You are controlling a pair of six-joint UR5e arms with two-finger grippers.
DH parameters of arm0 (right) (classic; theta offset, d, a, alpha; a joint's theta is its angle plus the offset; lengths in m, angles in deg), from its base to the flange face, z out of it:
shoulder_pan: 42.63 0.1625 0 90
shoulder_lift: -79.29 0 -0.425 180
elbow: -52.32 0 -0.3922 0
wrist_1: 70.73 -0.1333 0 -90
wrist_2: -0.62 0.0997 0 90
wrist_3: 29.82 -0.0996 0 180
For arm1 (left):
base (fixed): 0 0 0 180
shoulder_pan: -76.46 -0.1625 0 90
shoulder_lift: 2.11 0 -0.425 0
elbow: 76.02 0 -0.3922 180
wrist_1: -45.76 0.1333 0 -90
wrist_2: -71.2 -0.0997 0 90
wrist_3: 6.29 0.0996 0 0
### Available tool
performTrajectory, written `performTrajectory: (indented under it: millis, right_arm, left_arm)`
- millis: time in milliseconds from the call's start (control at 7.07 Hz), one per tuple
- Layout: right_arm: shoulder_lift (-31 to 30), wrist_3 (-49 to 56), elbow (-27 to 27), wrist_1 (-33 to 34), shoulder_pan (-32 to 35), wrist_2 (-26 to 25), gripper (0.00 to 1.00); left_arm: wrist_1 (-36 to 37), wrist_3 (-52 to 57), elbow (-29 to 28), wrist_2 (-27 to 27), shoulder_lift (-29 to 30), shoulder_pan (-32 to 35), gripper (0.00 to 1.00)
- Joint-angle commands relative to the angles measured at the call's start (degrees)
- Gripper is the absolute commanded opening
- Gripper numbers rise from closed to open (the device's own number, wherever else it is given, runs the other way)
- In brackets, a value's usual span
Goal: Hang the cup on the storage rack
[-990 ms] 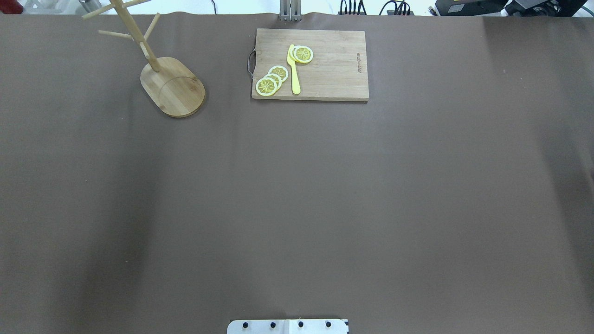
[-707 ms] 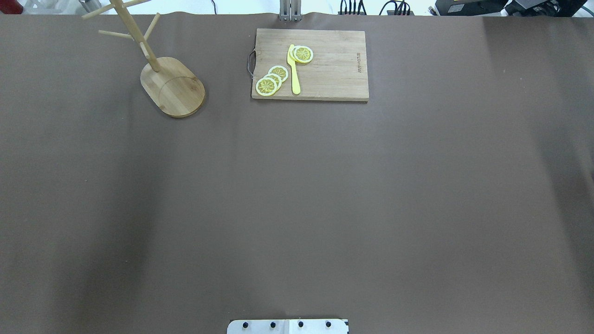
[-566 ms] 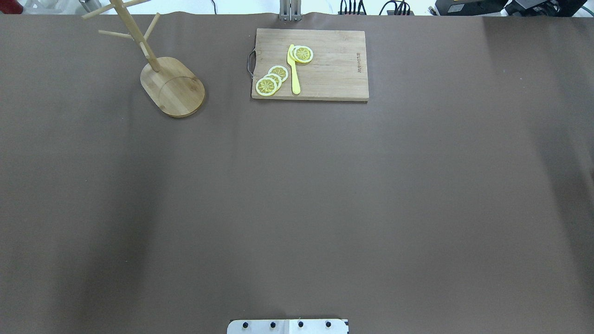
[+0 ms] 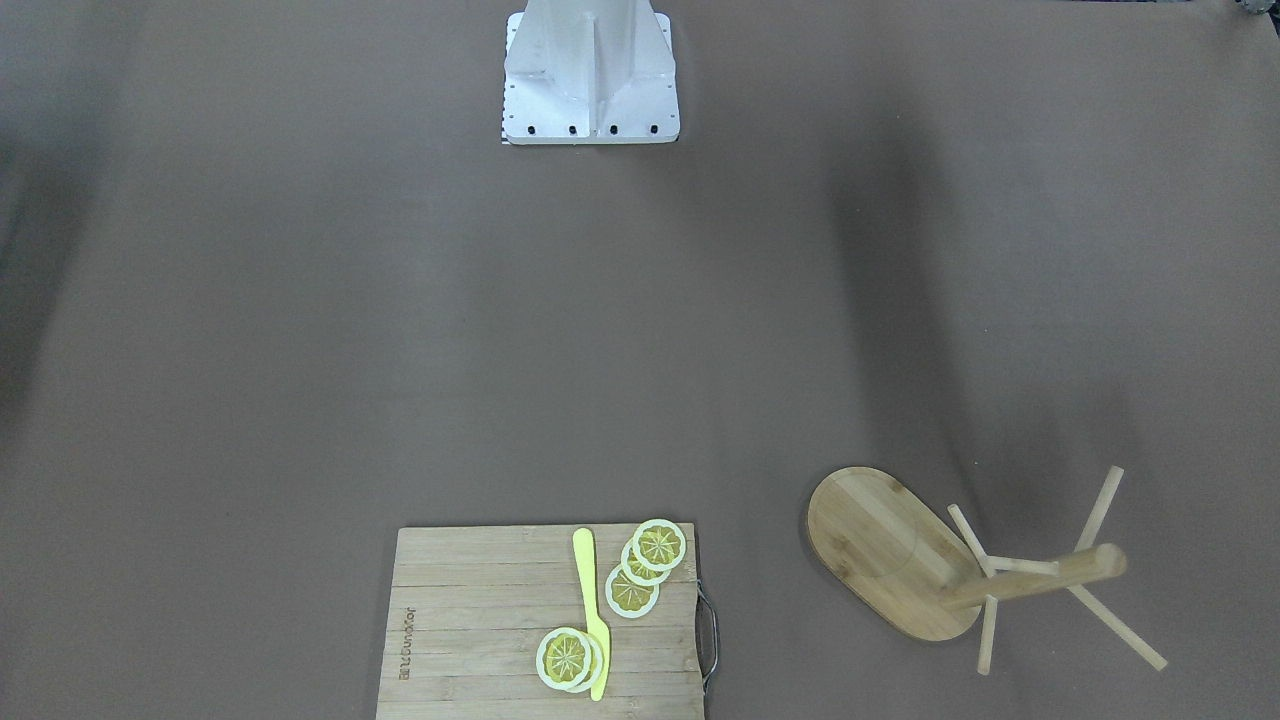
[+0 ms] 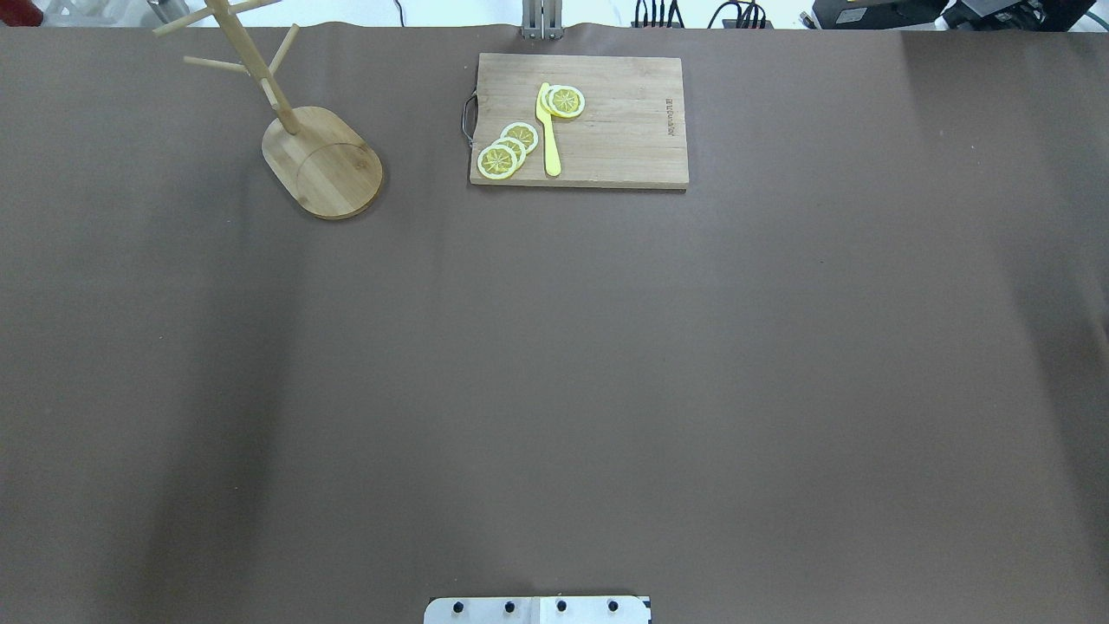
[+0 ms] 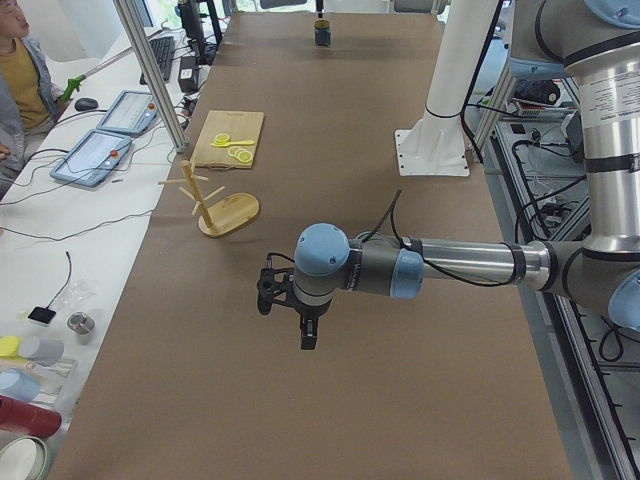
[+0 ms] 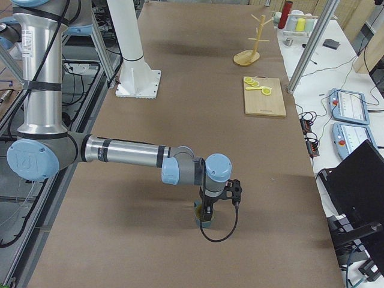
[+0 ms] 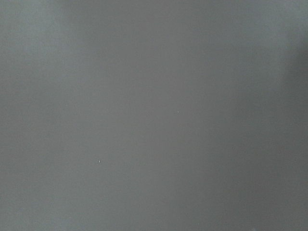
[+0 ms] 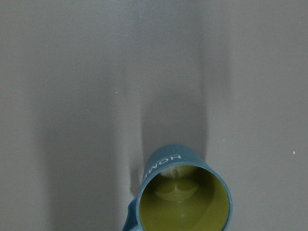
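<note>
The cup [image 9: 183, 195] stands upright on the brown table, slate-blue with a yellow-olive inside, white "HOME" lettering and its handle at lower left. In the exterior right view my right gripper [image 7: 205, 217] hangs straight over the cup [image 7: 198, 213] and hides most of it; I cannot tell whether it is open or shut. The storage rack [image 5: 322, 162] stands at the far left, its pegs bare, and also shows as the bamboo mug tree [image 4: 880, 545]. My left gripper [image 6: 309, 338] hovers over bare table short of the rack [image 6: 228, 214]; its state cannot be told. The left wrist view shows only table.
A cutting board [image 5: 606, 121] with lemon slices [image 5: 507, 149] and a yellow knife [image 5: 548, 130] lies at the far middle. The white robot base [image 4: 590, 70] sits at the near edge. A person [image 6: 15, 75] and tablets [image 6: 105, 150] are beside the table.
</note>
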Motion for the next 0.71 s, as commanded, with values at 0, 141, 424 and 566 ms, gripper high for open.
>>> performTrajectory:
  millis: [0,141,424,566]
  right_arm:
    - [-1.3,-0.2,-0.3,-0.1,0.0,2.3,1.00]
    - [-1.3,-0.2,-0.5,-0.4,0.0,2.4,1.00]
    - [-2.5,-0.7,-1.2,-2.2,0.0,3.5,1.00]
    - [-3.6,-0.6,-2.9,-2.2,0.0,3.5,1.00]
  left_arm:
    - [-1.0,-0.3,-0.1,0.5,-0.3,0.0,0.98]
    - [-1.0,-0.3,-0.1,0.6,-0.3,-0.1,0.98]
    - [-1.0,-0.3,0.0,0.6,-0.3,0.0,0.98]
    - [-1.0,-0.3,0.0,0.6,-0.3,0.0,0.98]
